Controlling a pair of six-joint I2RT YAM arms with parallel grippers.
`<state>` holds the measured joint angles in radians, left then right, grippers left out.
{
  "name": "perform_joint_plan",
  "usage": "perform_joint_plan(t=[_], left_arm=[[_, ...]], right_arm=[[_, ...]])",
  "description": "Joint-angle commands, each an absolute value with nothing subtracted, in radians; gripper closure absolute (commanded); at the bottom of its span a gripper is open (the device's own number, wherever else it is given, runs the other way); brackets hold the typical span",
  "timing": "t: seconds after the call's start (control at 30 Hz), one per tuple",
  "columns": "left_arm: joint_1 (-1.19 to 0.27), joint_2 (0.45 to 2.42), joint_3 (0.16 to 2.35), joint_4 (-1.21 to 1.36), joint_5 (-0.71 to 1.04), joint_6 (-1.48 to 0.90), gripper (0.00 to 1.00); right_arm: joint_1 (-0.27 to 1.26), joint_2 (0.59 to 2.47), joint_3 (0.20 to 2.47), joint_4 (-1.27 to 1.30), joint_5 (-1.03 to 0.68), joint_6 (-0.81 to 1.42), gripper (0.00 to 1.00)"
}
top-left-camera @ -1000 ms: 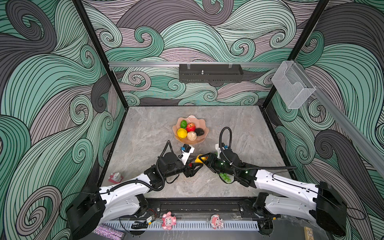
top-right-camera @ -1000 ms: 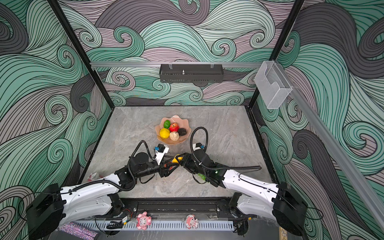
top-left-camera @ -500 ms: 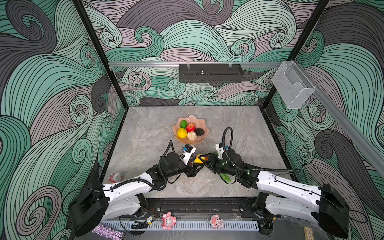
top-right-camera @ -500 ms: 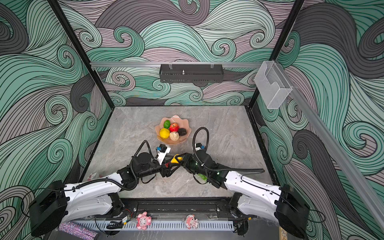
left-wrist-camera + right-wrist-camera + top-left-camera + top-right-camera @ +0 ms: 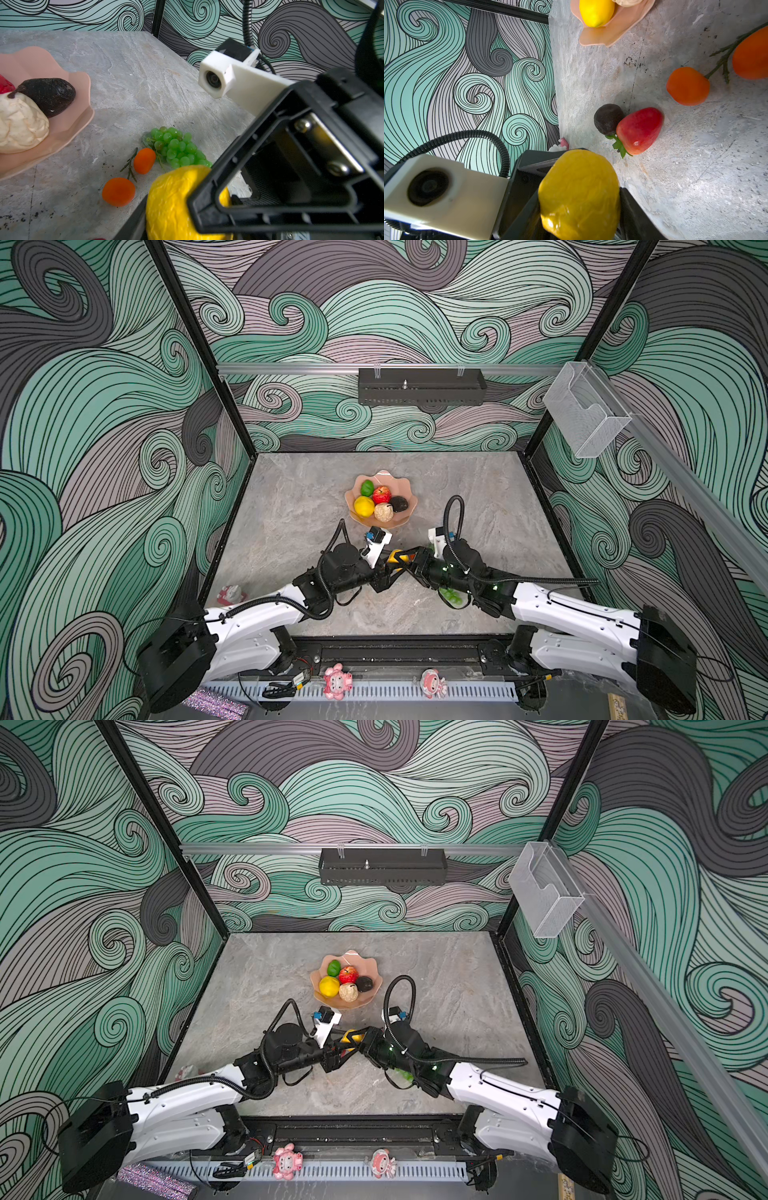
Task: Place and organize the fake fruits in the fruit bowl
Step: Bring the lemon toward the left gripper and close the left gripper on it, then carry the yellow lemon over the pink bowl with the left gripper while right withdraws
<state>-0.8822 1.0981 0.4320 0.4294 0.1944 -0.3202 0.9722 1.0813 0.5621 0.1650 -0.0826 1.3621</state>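
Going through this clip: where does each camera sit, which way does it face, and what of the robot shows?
Top views: high above the arm bases, looking down on table, bowl, left arm and right arm.
Left wrist: on the left arm, facing across the table at grapes, oranges and the right gripper holding the yellow fruit; one own finger shows.
Right wrist: on the right arm, facing down at the strawberry and the left arm's camera; own finger shows.
Shared: all show yellow fruit and bowl.
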Motion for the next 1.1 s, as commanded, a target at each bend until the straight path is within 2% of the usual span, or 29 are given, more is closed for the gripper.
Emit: perform_joint_plan(t=[0.0, 0.1, 0.27, 0.4, 0.57, 0.7, 1.07], left_arm=[[-0.89, 1.11, 0.477, 0.426, 0.19, -0.306, 0.52], [-0.89, 1.109, 0.486, 0.399, 0.179, -0.302, 0.53], [-0.89, 1.103, 0.539, 0.248, 0.081, -0.258, 0.53], [-0.882, 1.134, 0.623, 0.077, -0.034, -0.217, 0.53], [-0.869, 1.218, 0.803, -0.141, -0.15, -0.187, 0.52], [-0.839, 1.291, 0.92, -0.201, -0.211, -0.181, 0.51], [-0.658, 1.586, 1.335, -0.43, -0.145, -0.207, 0.51]], right_arm=[[0.985, 1.067, 0.559, 0.167, -0.079, 1.359, 0.46], [0.983, 1.057, 0.559, 0.15, -0.067, 1.347, 0.42], [0.971, 1.017, 0.577, 0.005, 0.007, 1.261, 0.22], [0.943, 0.927, 0.574, -0.135, 0.092, 1.174, 0.12], [0.914, 0.768, 0.576, -0.352, 0.225, 1.044, 0.09], [0.911, 0.65, 0.546, -0.476, 0.292, 0.967, 0.08], [0.911, 0.455, 0.387, -0.589, 0.253, 1.015, 0.08]])
